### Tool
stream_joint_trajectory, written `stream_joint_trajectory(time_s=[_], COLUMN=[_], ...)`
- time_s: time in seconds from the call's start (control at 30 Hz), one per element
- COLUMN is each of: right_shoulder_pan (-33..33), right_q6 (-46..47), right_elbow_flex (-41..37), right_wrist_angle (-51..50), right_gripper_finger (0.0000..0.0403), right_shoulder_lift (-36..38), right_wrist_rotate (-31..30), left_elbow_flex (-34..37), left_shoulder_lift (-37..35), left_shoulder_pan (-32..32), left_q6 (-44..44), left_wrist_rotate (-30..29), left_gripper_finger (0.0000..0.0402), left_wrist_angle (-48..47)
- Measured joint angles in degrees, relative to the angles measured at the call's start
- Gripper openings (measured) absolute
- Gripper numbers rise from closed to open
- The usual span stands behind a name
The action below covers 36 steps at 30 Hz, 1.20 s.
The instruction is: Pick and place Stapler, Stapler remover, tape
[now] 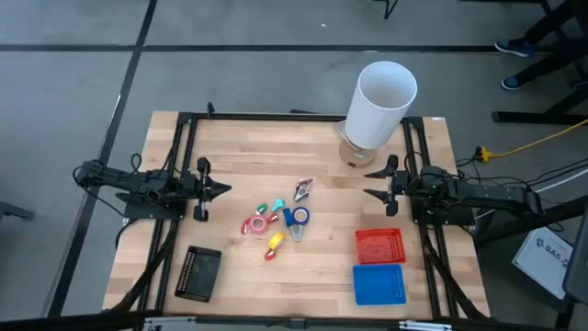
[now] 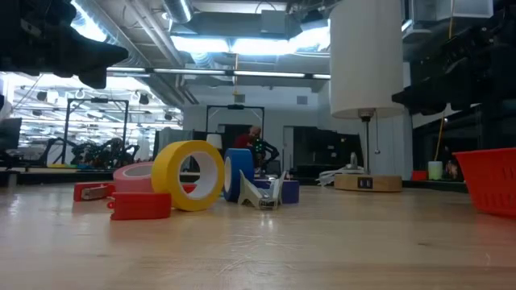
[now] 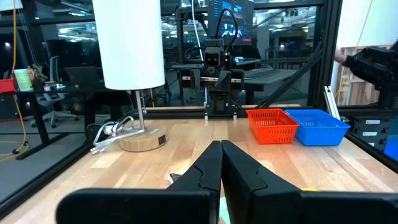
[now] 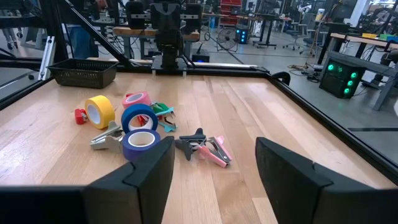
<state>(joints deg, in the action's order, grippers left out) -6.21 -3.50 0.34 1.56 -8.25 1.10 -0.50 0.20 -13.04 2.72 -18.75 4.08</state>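
The tape rolls lie in a cluster at the table's middle: pink-red (image 1: 254,223), blue (image 1: 299,216) and yellow (image 1: 275,242). In the right wrist view the yellow roll (image 4: 99,111) and a blue roll (image 4: 138,118) stand on edge. A second blue roll (image 4: 142,142) lies flat. A black-and-pink stapler remover (image 1: 303,189) lies just beyond them, and a silver stapler (image 4: 106,138) remover rests beside the rolls. My left gripper (image 1: 220,190) hovers left of the cluster, shut (image 3: 221,146). My right gripper (image 1: 372,189) hovers to its right, open (image 4: 214,149). Neither touches anything.
A red basket (image 1: 379,245) and a blue basket (image 1: 379,283) sit at the near right, a black basket (image 1: 200,272) at the near left. A tall white cylinder on a round wooden base (image 1: 378,106) stands at the far right. Small red (image 2: 141,205) and green (image 1: 266,207) items lie among the rolls.
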Motion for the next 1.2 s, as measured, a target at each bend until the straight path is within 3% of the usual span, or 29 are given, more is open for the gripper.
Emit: stream_joint_trajectory(time_s=[0.93,1.2], right_shoulder_pan=[0.0,0.0], right_q6=[0.0,0.0], right_elbow_flex=[0.1,9.4], right_wrist_angle=[-0.4,-11.2], right_gripper_finger=[0.0225,0.0225], right_shoulder_lift=[-0.5,-7.1], right_wrist_rotate=[0.0,0.0], left_elbow_flex=[0.0,0.0], left_shoulder_lift=[0.0,0.0], left_shoulder_pan=[0.0,0.0], left_q6=[0.0,0.0], left_wrist_rotate=[0.0,0.0], left_gripper_finger=[0.0004,0.0004], left_wrist_angle=[0.0,0.0])
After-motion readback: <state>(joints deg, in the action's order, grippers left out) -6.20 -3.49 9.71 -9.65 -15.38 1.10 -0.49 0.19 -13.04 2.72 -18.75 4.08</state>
